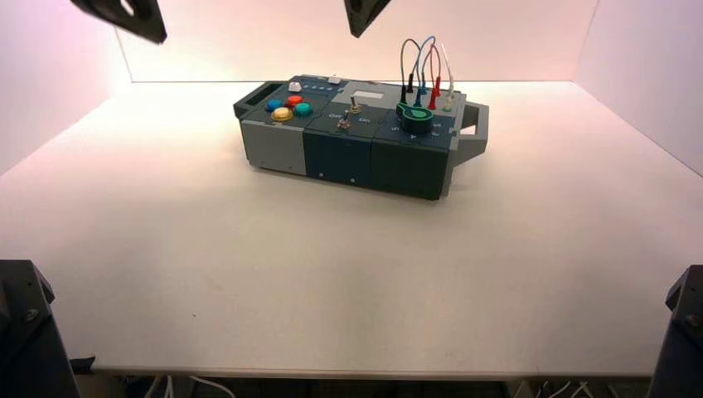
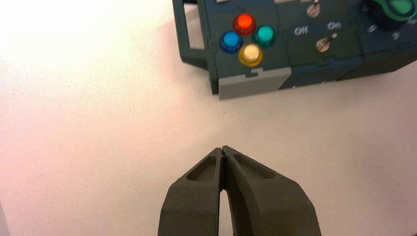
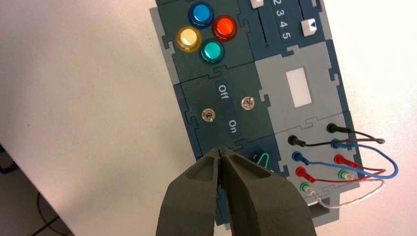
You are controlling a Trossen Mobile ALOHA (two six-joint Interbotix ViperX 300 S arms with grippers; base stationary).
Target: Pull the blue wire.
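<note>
The right gripper [image 3: 222, 153], 2 matte dark wedge fingers pressed tip to tip with nothing between them, hangs above the box [image 3: 314, 59] near the toggle switches lettered "Off" and "On" [image 3: 208, 115]. The blue wire [image 3: 378, 164], thin and glossy, loops at that frame's lower right between 2 blue plugs. The left gripper [image 2: 223, 151], likewise closed and empty, hovers over bare white table [image 2: 98, 123] near 4 domed buttons [image 2: 244, 23].

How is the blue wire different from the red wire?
The blue wire has blue plugs; the red wire has red plugs. The blue wire's loop swings out wider than the red wire's. The blue plugs sit one row nearer the black ones. Both are plugged in at both ends.
</note>
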